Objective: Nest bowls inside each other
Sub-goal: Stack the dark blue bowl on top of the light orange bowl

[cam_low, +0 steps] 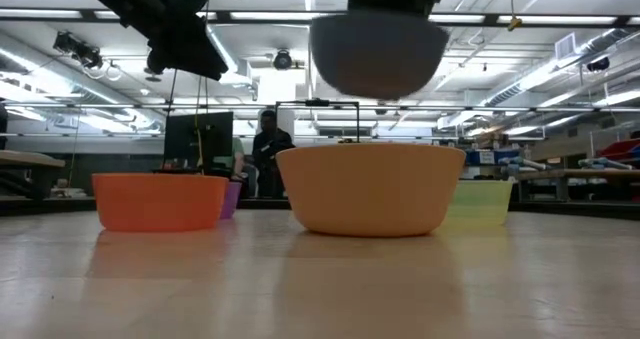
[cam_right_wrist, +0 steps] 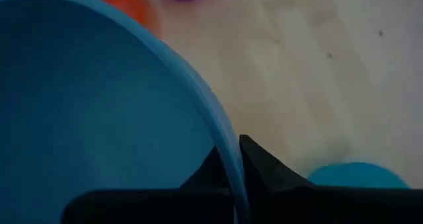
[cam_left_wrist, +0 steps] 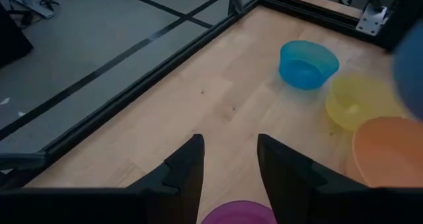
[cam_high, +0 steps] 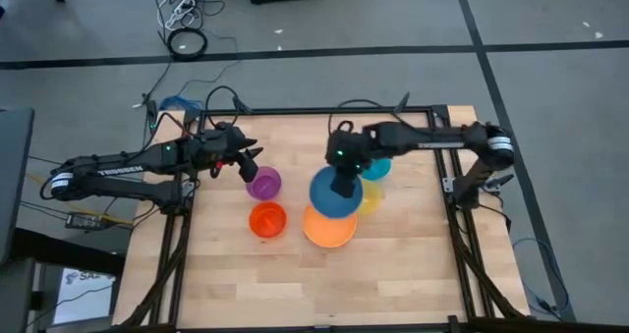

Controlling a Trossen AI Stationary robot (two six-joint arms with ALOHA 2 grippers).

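Observation:
My right gripper [cam_high: 342, 186] is shut on the blue bowl [cam_high: 332, 195], which hangs in the air [cam_low: 378, 51] over the large orange bowl [cam_low: 370, 189]. The yellow bowl [cam_high: 371, 199] and the teal bowl [cam_high: 377, 168] rest on their bases just right of it. To the left stand the purple bowl [cam_high: 263, 183] and the small red-orange bowl [cam_high: 267, 219]. My left gripper [cam_left_wrist: 228, 161] hovers open above the purple bowl [cam_left_wrist: 238, 213] and touches nothing. My right gripper pinches the blue bowl's rim [cam_right_wrist: 228, 141], one finger inside the bowl and one outside. The fingers come from above, pointing steeply down. The bowl is lifted clear of the table, open side up, above the large orange bowl.
A black metal frame [cam_high: 295, 112] runs around the wooden table top. Bare wood lies toward the near edge [cam_high: 324, 284]. In the low view a person [cam_low: 268, 144] stands in the room beyond the table.

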